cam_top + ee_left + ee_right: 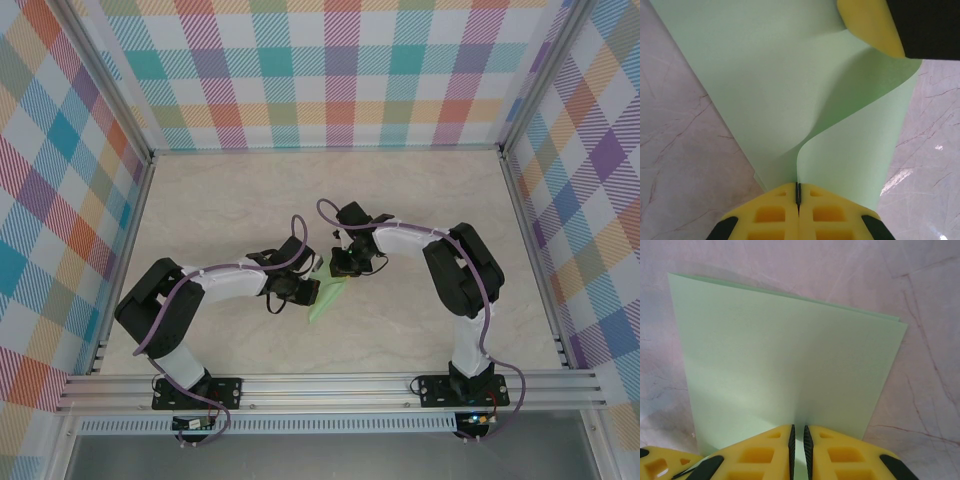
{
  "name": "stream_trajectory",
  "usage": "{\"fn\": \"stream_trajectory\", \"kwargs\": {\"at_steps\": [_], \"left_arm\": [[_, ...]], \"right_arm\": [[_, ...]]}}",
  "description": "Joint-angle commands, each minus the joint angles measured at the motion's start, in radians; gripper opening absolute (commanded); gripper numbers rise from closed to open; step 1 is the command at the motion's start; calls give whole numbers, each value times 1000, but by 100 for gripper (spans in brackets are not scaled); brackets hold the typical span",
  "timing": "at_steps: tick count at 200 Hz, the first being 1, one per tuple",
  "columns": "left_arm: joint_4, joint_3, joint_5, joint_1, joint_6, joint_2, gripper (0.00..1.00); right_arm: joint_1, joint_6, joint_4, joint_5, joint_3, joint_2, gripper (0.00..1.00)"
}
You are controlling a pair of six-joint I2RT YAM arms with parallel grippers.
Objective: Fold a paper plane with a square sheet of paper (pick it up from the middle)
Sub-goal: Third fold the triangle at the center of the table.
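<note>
The pale green sheet of paper [330,293] lies folded over between the two arms at the table's middle. My left gripper [798,192] is shut on the curled edge of the sheet of paper [790,85], which bulges upward in front of it. My right gripper [799,432] is at the near edge of the folded sheet of paper [785,370], with its pads slightly apart around the layers, not yet gripping them. From the top camera the left gripper [308,291] and right gripper [347,264] sit at opposite sides of the paper. One right finger [870,25] shows in the left wrist view. No dart-shaped paper plane is in view.
The pale marble-patterned table [250,200] is boxed in by checkered walls with aluminium rails, including the front rail [330,385]. Both arm bases stand at the near edge.
</note>
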Motion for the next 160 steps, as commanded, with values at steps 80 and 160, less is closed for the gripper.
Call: {"fn": "stream_trajectory", "kwargs": {"at_steps": [80,160], "left_arm": [[18,-22,-27,15,-4,30,0],[32,-34,0,22,7,51,0]], "right_arm": [[-1,16,-40,44,-17,27,19],[-40,155,20,83,-111,-221,37]]}}
